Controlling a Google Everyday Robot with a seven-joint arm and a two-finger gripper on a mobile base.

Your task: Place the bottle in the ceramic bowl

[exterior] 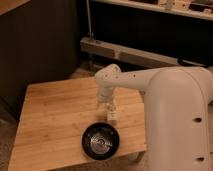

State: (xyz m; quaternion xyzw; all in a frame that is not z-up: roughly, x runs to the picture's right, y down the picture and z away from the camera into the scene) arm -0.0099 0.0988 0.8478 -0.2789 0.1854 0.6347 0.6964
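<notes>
The small white bottle [113,117] lies on its side on the wooden table [55,115], just behind the right side of the bowl. The glossy black ceramic bowl [101,141] sits near the table's front edge, with nothing in it. My gripper [107,106] hangs from the white arm directly above the bottle, not yet around it. The bottle's top is partly hidden by the gripper.
The big white arm and body [175,115] fill the right side of the view. A dark wall and a metal shelf rail [125,52] stand behind the table. The table's left half is bare wood.
</notes>
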